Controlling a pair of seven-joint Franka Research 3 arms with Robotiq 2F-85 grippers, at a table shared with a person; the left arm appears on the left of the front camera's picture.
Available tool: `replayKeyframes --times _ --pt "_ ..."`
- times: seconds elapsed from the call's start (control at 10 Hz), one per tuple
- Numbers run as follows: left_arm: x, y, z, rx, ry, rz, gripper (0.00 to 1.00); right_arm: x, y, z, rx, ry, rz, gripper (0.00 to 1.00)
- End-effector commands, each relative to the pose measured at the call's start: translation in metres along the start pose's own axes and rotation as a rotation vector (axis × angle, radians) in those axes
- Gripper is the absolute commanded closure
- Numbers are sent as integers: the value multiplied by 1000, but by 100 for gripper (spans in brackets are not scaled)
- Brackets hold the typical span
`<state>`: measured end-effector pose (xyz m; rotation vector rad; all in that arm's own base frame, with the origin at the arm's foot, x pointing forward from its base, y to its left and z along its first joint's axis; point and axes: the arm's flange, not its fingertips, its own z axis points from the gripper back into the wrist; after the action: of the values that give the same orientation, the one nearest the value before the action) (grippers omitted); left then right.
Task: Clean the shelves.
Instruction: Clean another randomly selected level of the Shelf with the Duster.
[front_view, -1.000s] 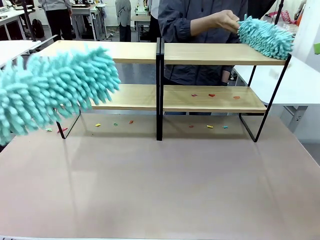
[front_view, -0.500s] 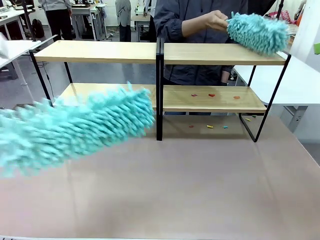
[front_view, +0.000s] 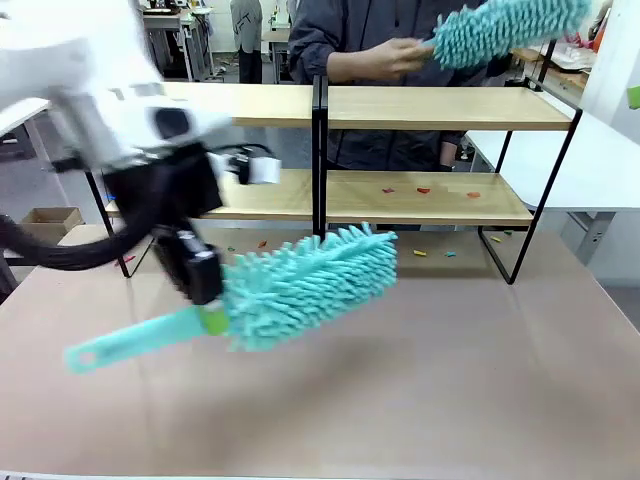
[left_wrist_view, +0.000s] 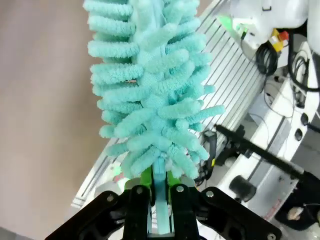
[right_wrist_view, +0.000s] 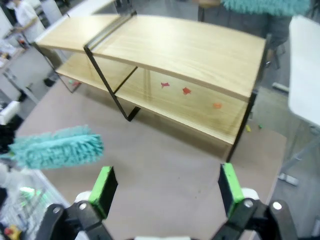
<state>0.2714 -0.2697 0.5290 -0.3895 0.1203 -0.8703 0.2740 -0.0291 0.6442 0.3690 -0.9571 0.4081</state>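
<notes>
Brown tabletop (front_view: 430, 390) lies nearest; at nine o'clock the left gripper (front_view: 208, 312) clamps a teal duster (front_view: 310, 282) by its handle (head tilted toward two o'clock). The right gripper (right_wrist_view: 165, 186) gapes wide, holding nothing. At twelve o'clock stand the shelves (front_view: 430, 108), with coloured scraps (front_view: 423, 189) on the lower board. Beyond, a person's hand (front_view: 395, 55) holds a second duster (front_view: 505, 28).

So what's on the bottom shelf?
Three small red and orange scraps lie on the right half of the light wooden lower board. Its left half is partly hidden behind the white robot arm.
</notes>
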Motion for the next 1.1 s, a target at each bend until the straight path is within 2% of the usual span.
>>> replayKeyframes --times 0.0,0.1,0.2,0.3,0.4,0.5,0.6,0.7,0.8,0.9,1.0 --pt "-2 5 27 -200 129 2 87 1 -1 0 14 -8 7 0" --pt "0 0 0 0 0 0 87 1 -1 0 14 -8 7 0" --pt "0 0 0 0 0 0 87 1 -1 0 14 -8 7 0" --pt "17 4 -3 -71 61 0 87 1 -1 0 14 -8 7 0" --pt "5 -12 -10 42 -37 112 87 1 -1 0 14 -8 7 0" --pt "11 -27 -26 107 -116 181 87 1 -1 0 14 -8 7 0" --pt "16 -37 -34 119 -160 205 87 1 -1 0 14 -8 7 0" --pt "18 -45 -43 150 -186 267 87 1 -1 0 14 -8 7 0" --pt "22 -51 -52 167 -183 384 87 1 -1 0 14 -8 7 0" --pt "31 -57 -62 195 -265 527 87 1 -1 0 14 -8 7 0" --pt "50 -64 -78 200 -218 498 87 1 -1 0 14 -8 7 0"
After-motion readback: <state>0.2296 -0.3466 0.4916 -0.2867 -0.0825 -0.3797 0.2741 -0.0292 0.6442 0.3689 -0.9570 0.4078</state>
